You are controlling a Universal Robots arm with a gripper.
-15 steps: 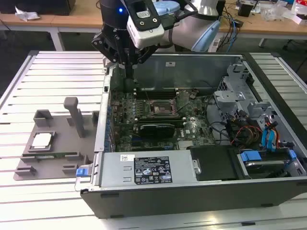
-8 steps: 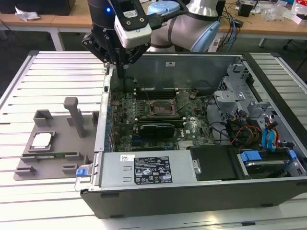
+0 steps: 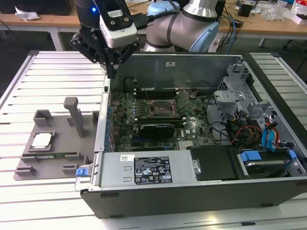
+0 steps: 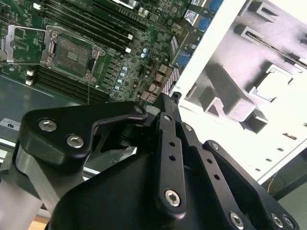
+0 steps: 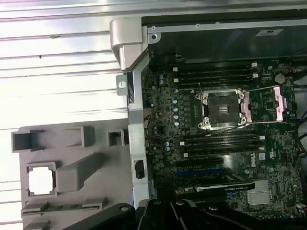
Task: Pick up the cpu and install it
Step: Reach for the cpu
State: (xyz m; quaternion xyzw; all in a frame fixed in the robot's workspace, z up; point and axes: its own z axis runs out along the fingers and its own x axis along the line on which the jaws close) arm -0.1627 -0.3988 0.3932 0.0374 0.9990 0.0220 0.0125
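Hovering in the upper left of the exterior view, the gripper (image 3: 112, 73) points straight down over the computer case (image 3: 192, 191), just above the case wall on the exterior view's left. Its jaws taper to a single tip, drawn together with nothing between them. The cpu (image 3: 41, 140) lies flat, pale top up, in a square recess of the grey fixture plate (image 3: 57, 155) at the lower left of the frame, well apart from the gripper and outside the case. An upright post (image 3: 76, 115) stands on the plate between the cpu and the case wall. Inside the case, near the middle of the frame, the socket (image 3: 159, 109) on the green motherboard (image 3: 192, 129) sits with its metal bracket swung open and no chip in it. The case and plate rest on a slatted metal table (image 3: 57, 72).
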